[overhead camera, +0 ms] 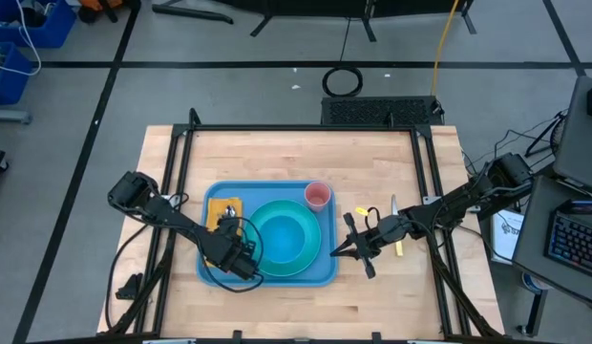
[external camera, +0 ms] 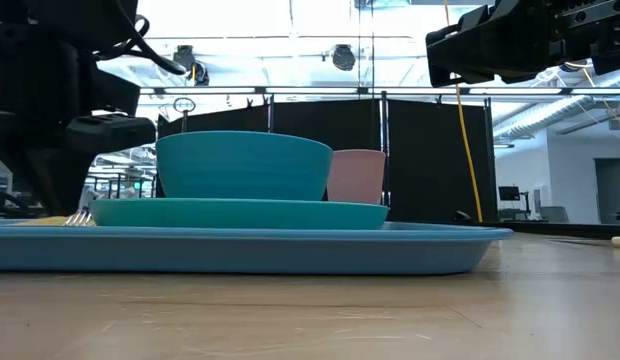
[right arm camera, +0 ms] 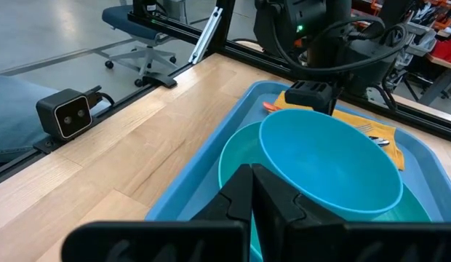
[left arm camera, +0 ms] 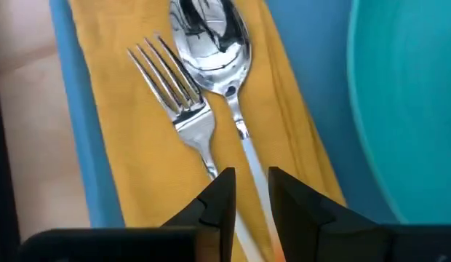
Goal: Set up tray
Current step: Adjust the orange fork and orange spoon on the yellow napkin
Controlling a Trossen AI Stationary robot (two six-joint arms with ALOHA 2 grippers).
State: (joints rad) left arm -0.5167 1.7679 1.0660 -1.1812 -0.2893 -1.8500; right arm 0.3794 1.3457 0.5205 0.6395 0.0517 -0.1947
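The light-blue tray lies mid-table. On it a teal bowl stands on a teal plate, with a pink cup at the tray's far right corner. A mustard-yellow napkin lies along the tray's left side, with a fork and a spoon flat on it. My left gripper points steeply down over the napkin's near end. It is open a little, one finger on each side of the spoon's handle. My right gripper hovers shut, just right of the tray. My left gripper comes from above, slanting toward the far side, its fingers lying along the spoon's handle. The handle is narrower than the gap between them. Whether either finger touches it I cannot tell.
Small yellow and pale pieces lie on the bare wood under my right arm. A black frame runs along the table's sides and far edge. A small camera block sits at the near edge.
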